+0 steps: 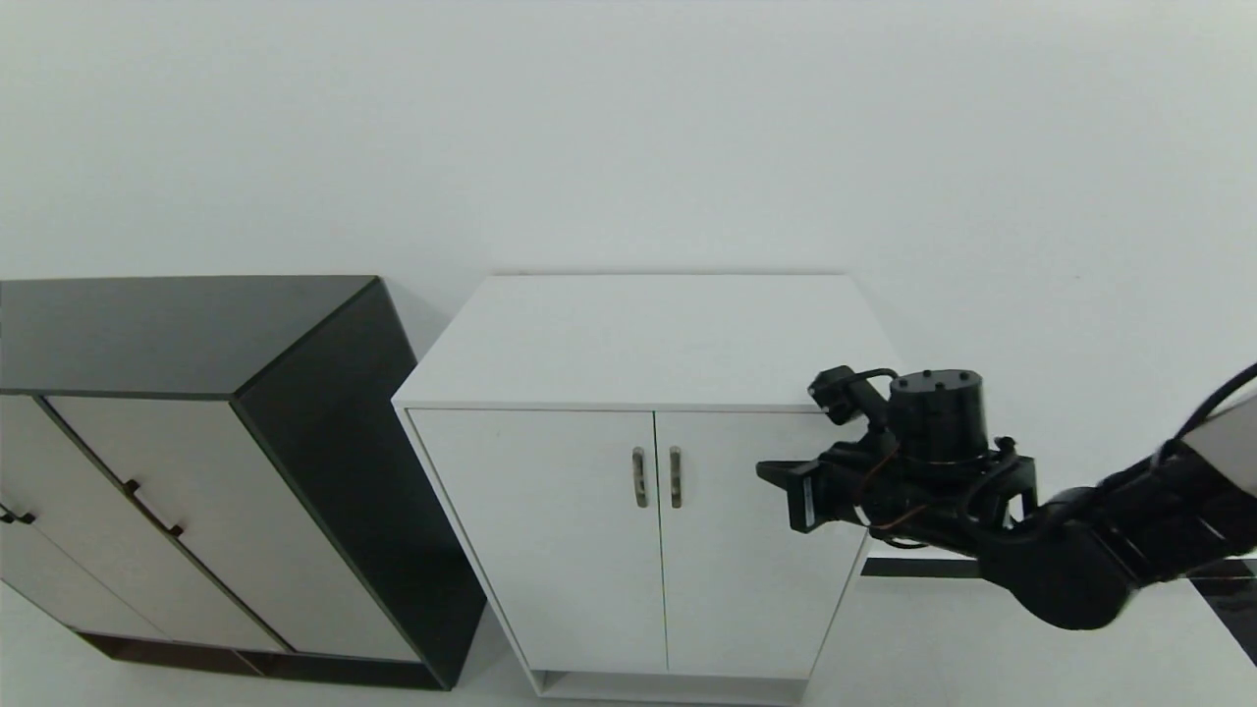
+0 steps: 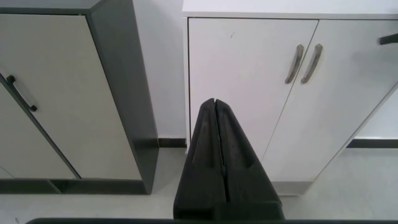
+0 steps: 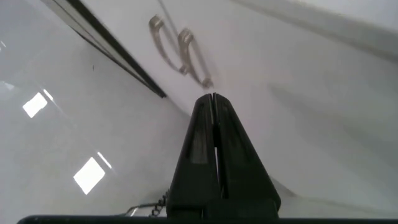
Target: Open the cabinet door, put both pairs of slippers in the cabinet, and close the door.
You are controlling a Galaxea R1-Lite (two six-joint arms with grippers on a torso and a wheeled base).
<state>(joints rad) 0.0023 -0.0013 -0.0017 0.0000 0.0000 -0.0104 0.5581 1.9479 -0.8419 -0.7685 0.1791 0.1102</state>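
Note:
A white two-door cabinet (image 1: 628, 344) stands against the wall with both doors shut. Two metal handles (image 1: 656, 477) sit side by side at the middle seam; they also show as handles (image 2: 304, 63) in the left wrist view and handles (image 3: 179, 51) in the right wrist view. My right gripper (image 1: 776, 486) is shut and empty, held in front of the right door, to the right of the handles and apart from them. My left gripper (image 2: 215, 102) is shut and empty, well back from the cabinet, pointing at the left door (image 2: 249, 81).
A black cabinet (image 1: 196, 334) with pale doors and dark handles stands just left of the white one, with a narrow gap between them. Pale floor (image 2: 348, 193) lies in front. A dark skirting strip (image 1: 913, 567) runs along the wall to the right.

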